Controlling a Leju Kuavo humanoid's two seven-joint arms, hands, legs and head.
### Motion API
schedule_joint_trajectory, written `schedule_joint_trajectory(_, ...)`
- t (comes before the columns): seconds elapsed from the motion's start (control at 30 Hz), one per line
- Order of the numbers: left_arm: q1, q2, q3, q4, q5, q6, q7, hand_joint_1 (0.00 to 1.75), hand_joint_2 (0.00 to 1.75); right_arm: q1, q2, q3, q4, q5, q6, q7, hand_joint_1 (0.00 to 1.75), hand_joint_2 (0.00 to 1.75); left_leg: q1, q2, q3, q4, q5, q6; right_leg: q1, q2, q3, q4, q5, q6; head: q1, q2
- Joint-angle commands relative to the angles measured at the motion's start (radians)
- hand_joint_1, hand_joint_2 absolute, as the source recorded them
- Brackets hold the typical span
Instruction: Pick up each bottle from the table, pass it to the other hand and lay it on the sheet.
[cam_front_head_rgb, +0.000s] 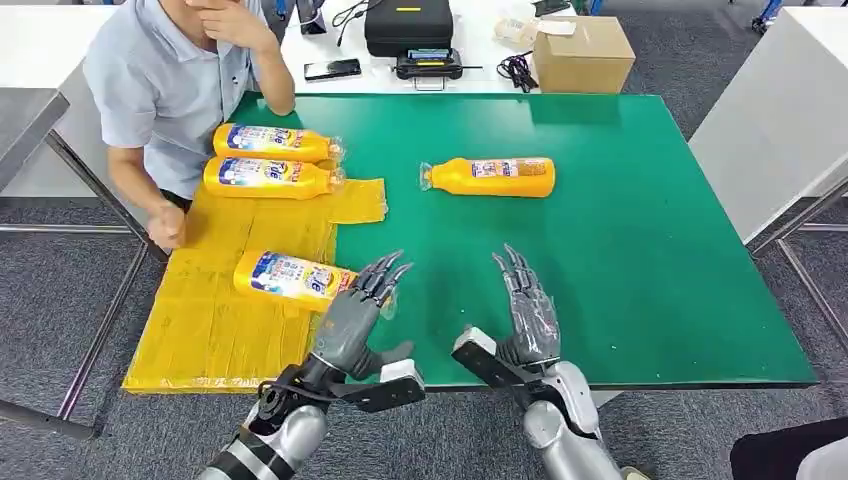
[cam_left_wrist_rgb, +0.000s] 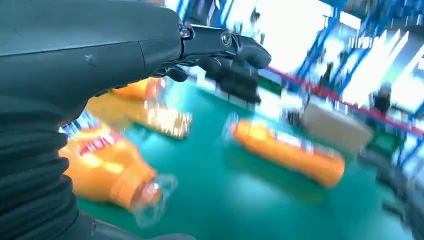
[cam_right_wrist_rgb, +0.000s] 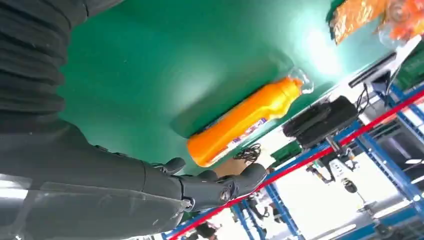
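Person (cam_front_head_rgb: 170, 90) in a pale blue shirt, seated at the far left edge of the green counter (cam_front_head_rgb: 640, 250), one fist resting by the yellow sheet (cam_front_head_rgb: 215, 320).

Yellow sheet — spread over the counter's left side, carrying three orange bottles on their sides: two (cam_front_head_rgb: 275, 143) (cam_front_head_rgb: 270, 178) lying close together at its far end, caps toward the green surface, and a third bottle (cam_front_head_rgb: 290, 276) nearer the robot, its cap end just at the sheet's edge.

Left hand (cam_front_head_rgb: 355, 310) — fingers extended and apart, holding nothing, fingertips beside the third bottle's cap end; contact cannot be told.

Right hand (cam_front_head_rgb: 527, 310) — fingers spread, empty, hovering over bare green counter.

Fourth orange bottle (cam_front_head_rgb: 492, 177) — on its side on the green surface, beyond the right hand and well apart from the sheet, cap pointing toward the sheet.

Cardboard box (cam_front_head_rgb: 582, 55) and black case (cam_front_head_rgb: 408, 25) on the white table behind.
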Motion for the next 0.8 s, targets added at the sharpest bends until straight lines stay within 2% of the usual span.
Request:
schedule_joint_trajectory(0.03, 0.006, 0.028, -0.024, -0.049, -0.019, 0.052, 0.004, 0.0, 1.75, -0.022, -0.006, -0.016, 0.007, -0.023, -0.008, -0.012, 0.0, 1.75, 0.001, 0.001, 0.004, 0.0, -0.001, -0.002, 0.001, 0.001, 0.003, 0.0, -0.001, -0.002, 0.0, 0.0)
schedule_joint_trajectory(0.13, 0.022, 0.018, -0.02, -0.087, 0.035, 0.086, -0.042, 0.0, 1.75, -0.033, -0.013, -0.025, 0.03, -0.025, -0.01, 0.004, 0.0, 1.75, 0.001, 0.001, 0.004, 0.0, -0.002, -0.002, 0.001, 0.001, 0.004, 0.0, -0.001, -0.002, 0.0, 0.0)
schedule_joint_trajectory(0.17, 0.033, 0.014, -0.021, -0.108, 0.071, 0.083, -0.058, 0.0, 1.75, -0.053, -0.046, -0.009, 0.075, 0.058, 0.013, 0.094, 0.0, 1.75, 0.001, 0.001, 0.003, 0.0, -0.001, -0.001, 0.001, 0.001, 0.003, 0.0, -0.001, -0.002, 0.0, 0.0)
schedule_joint_trajectory(0.2, 0.064, 0.01, -0.026, -0.156, 0.213, 0.011, -0.103, 0.0, 1.75, -0.081, -0.099, 0.014, 0.12, 0.133, 0.051, 0.18, 0.0, 1.75, 0.001, 0.001, 0.002, 0.0, 0.0, -0.001, 0.0, 0.0, 0.002, 0.0, 0.0, -0.001, 0.0, 0.0)
schedule_joint_trajectory(0.23, 0.097, 0.007, -0.031, -0.206, 0.363, -0.088, -0.136, 0.0, 1.75, -0.085, -0.118, -0.015, 0.141, 0.147, 0.01, 0.181, 0.0, 1.75, 0.001, 0.002, 0.005, 0.0, -0.002, -0.001, 0.001, 0.001, 0.005, -0.001, -0.001, -0.002, 0.0, 0.0)
schedule_joint_trajectory(0.3, 0.163, 0.0, -0.044, -0.277, 0.528, -0.188, -0.142, 0.0, 1.75, -0.1, -0.159, -0.05, 0.163, 0.174, 0.032, 0.207, 0.0, 1.75, 0.001, 0.001, 0.006, 0.0, -0.003, -0.001, 0.001, 0.001, 0.007, -0.001, -0.002, -0.002, 0.0, 0.0)
schedule_joint_trajectory(0.43, 0.202, -0.008, -0.051, -0.307, 0.561, -0.149, -0.158, 0.0, 1.75, -0.097, -0.178, -0.076, 0.13, 0.25, 0.024, 0.248, 0.0, 1.75, -0.001, 0.0, 0.006, 0.0, -0.003, -0.001, 0.0, -0.001, 0.007, -0.001, -0.003, -0.001, 0.0, 0.0)
schedule_joint_trajectory(0.5, 0.206, -0.007, -0.055, -0.309, 0.555, -0.131, -0.158, 0.0, 1.75, -0.09, -0.179, -0.085, 0.107, 0.264, 0.04, 0.263, 0.0, 1.75, -0.002, -0.001, 0.0, 0.0, -0.001, 0.0, -0.001, -0.001, 0.002, -0.001, -0.001, -0.001, 0.0, 0.0)
schedule_joint_trajectory(0.8, 0.186, -0.006, -0.033, -0.294, 0.517, -0.077, -0.144, 0.0, 1.75, -0.123, -0.187, -0.047, 0.124, 0.327, 0.088, 0.327, 0.0, 1.75, 0.0, 0.003, 0.004, 0.0, -0.003, -0.001, 0.001, 0.002, 0.004, -0.001, -0.001, -0.002, -0.001, 0.0)
